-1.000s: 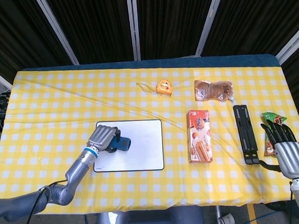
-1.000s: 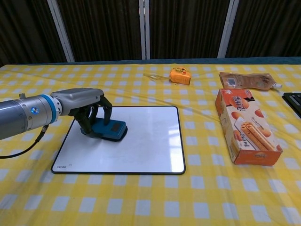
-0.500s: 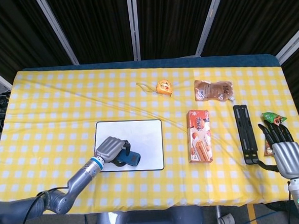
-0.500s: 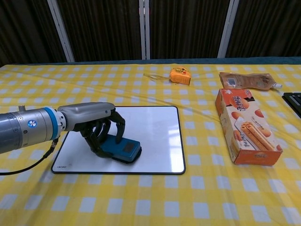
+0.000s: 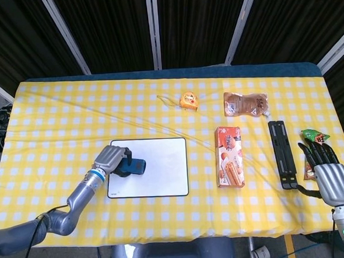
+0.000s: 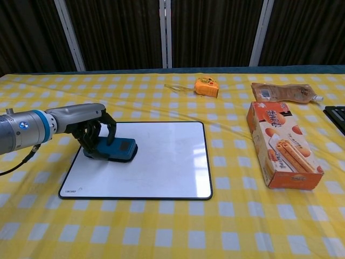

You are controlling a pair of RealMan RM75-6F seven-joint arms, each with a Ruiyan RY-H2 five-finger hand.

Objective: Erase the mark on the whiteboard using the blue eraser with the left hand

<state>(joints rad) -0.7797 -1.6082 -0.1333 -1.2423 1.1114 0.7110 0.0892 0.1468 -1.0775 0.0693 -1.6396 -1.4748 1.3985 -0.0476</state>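
The whiteboard (image 5: 160, 176) (image 6: 161, 162) lies flat on the checked cloth, left of centre; its white face shows no mark. My left hand (image 5: 109, 159) (image 6: 89, 121) grips the blue eraser (image 5: 133, 166) (image 6: 117, 149) and presses it onto the board's left part, near the left edge. My right hand (image 5: 328, 175) hovers at the table's right edge with fingers spread, holding nothing; the chest view does not show it.
An orange snack box (image 5: 230, 156) (image 6: 280, 143) lies right of the board. Behind it are a brown pouch (image 5: 246, 103) (image 6: 281, 91) and an orange tape measure (image 5: 188, 100) (image 6: 206, 86). A black bar (image 5: 283, 153) and a green packet (image 5: 315, 135) lie near my right hand.
My left hand slid the eraser from the board's upper left down toward its front edge, then back up and left to the left edge.
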